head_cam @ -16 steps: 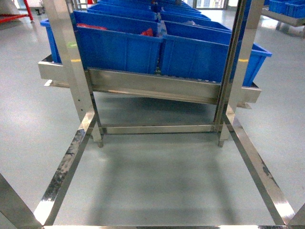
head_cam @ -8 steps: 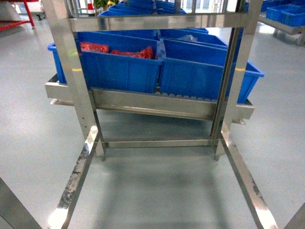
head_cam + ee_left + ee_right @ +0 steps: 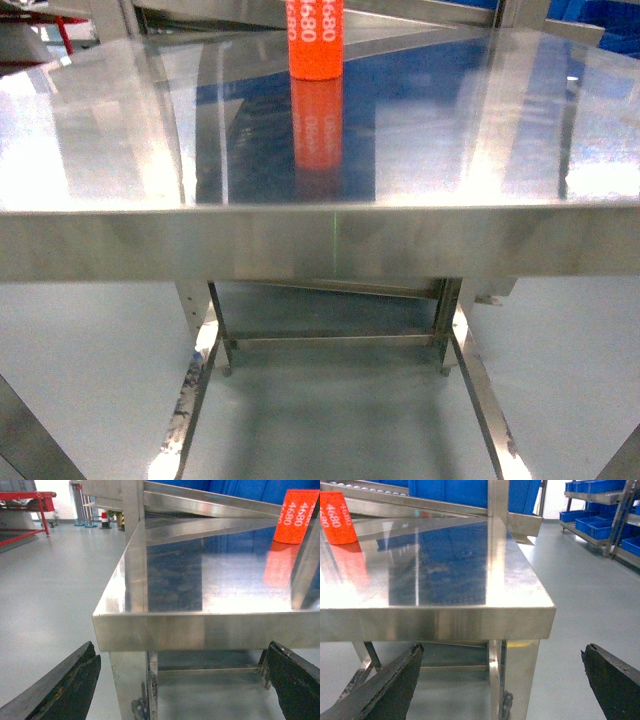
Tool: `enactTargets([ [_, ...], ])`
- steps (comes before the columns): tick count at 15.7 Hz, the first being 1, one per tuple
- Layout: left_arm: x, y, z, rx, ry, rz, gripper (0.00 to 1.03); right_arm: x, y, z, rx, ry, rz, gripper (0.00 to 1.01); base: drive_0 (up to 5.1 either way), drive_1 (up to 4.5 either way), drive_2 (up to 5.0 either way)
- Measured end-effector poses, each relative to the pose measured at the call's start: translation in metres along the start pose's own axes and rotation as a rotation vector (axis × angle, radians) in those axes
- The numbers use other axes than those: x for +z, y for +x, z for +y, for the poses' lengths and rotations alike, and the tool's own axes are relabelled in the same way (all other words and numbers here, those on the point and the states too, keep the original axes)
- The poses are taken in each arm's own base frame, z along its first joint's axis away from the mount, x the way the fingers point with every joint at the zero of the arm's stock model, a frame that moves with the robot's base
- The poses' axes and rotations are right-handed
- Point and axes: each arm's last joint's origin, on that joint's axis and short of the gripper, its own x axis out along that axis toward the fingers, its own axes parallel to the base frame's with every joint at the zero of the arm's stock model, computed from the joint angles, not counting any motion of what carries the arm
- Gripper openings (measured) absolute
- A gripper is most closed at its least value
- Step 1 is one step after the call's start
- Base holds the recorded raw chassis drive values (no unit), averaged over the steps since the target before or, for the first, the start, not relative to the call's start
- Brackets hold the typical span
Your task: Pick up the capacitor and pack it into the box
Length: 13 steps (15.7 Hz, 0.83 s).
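My left gripper and right gripper gaped wide, empty, below shiny stainless steel table edge; orange numbered cylinder stood upright on top.

I see a silver, mirror-bright steel table, an orange cylinder with white "4680" print, and grey floor.
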Motion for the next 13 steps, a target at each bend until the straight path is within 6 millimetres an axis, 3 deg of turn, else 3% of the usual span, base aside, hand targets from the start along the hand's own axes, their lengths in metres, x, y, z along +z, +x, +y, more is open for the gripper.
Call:
enactTargets([
  [13, 0.0013, -0.0001, 0.0, 0.001, 0.0, -0.01, 0.98, 0.001, 0.0, 0.0, 0.0, 0.001, -0.01, 0.98, 0.0, 0.0, 0.0],
])
